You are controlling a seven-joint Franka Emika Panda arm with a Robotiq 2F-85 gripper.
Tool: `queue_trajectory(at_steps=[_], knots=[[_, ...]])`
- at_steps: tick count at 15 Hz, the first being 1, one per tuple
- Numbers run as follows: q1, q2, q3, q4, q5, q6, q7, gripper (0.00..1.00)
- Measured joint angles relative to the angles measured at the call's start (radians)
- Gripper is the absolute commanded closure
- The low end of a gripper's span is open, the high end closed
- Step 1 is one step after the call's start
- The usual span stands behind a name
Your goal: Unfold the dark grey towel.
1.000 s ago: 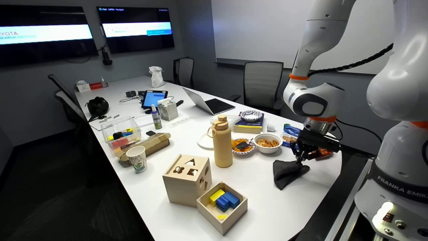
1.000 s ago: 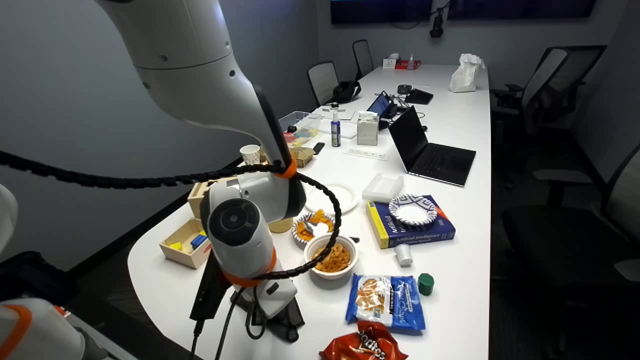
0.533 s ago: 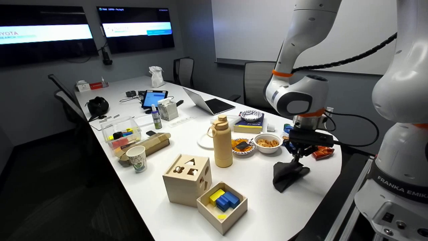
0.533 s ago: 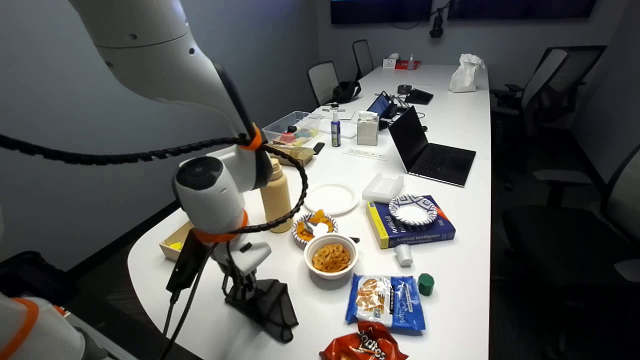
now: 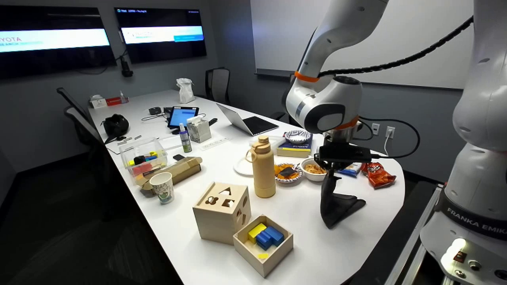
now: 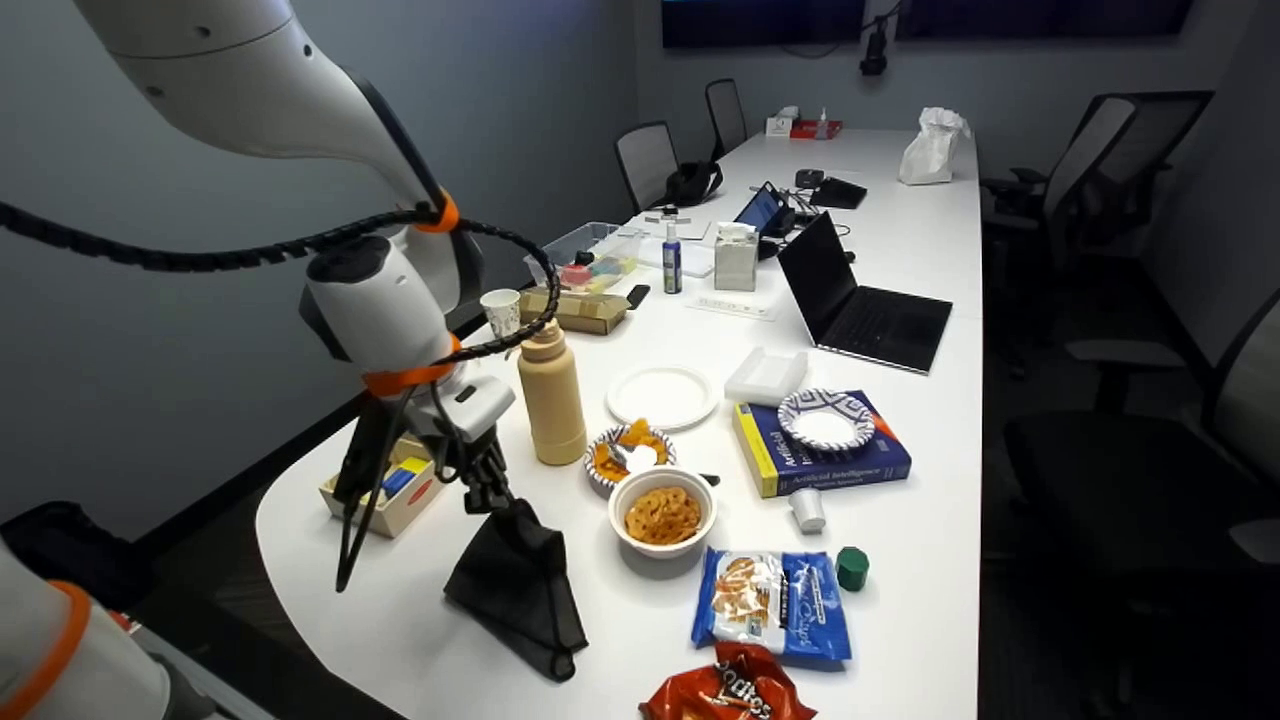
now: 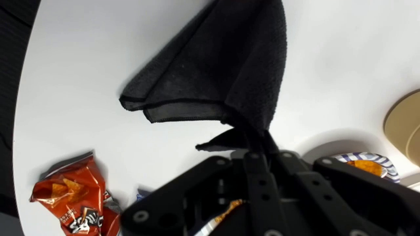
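Note:
The dark grey towel (image 5: 338, 206) lies folded on the white table, with one part pulled up. It also shows in an exterior view (image 6: 520, 595) and in the wrist view (image 7: 210, 72), its layers fanned and edges overlapping. My gripper (image 5: 332, 171) is shut on a corner of the towel and holds it above the table; the rest of the towel rests on the tabletop. In the wrist view the gripper's fingertips (image 7: 261, 139) pinch the cloth, and a small flap sticks out beside them. The gripper shows also in an exterior view (image 6: 505, 500).
Near the towel stand a bowl of snacks (image 6: 663, 515), a patterned bowl (image 6: 610, 465), a tan bottle (image 5: 264, 170), a red chip bag (image 5: 378, 176) and a blue snack bag (image 6: 770, 605). A wooden shape box (image 5: 222, 213) and an open block tray (image 5: 263, 245) stand farther along the table.
My gripper has risen and moved toward the bottle side, away from the chip bag. The gripped corner of the towel has lifted with it, while the rest stays on the table.

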Motion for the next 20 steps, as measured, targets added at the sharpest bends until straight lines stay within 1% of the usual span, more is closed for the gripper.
queue_trajectory(at_steps=[2,3,4,6,7,9,10,13,14,17,20], knots=[[0.029,0.012,0.0,0.025,-0.004,0.038,0.005,0.99],[0.043,0.025,0.0,0.041,-0.01,0.058,0.009,0.91],[0.058,0.043,-0.002,0.058,-0.02,0.079,0.016,0.71],[0.091,0.093,-0.017,0.1,-0.068,0.111,0.046,0.57],[0.109,0.121,-0.03,0.123,-0.103,0.118,0.067,0.48],[0.145,0.183,-0.063,0.17,-0.176,0.122,0.112,0.34],[0.163,0.215,-0.081,0.194,-0.211,0.123,0.134,0.25],[0.2,0.306,-0.131,0.262,-0.285,0.123,0.187,0.03],[0.205,0.33,-0.14,0.28,-0.292,0.123,0.195,0.0],[0.201,0.372,-0.146,0.297,-0.278,0.124,0.197,0.0],[0.175,0.37,-0.121,0.28,-0.191,0.131,0.179,0.0]])
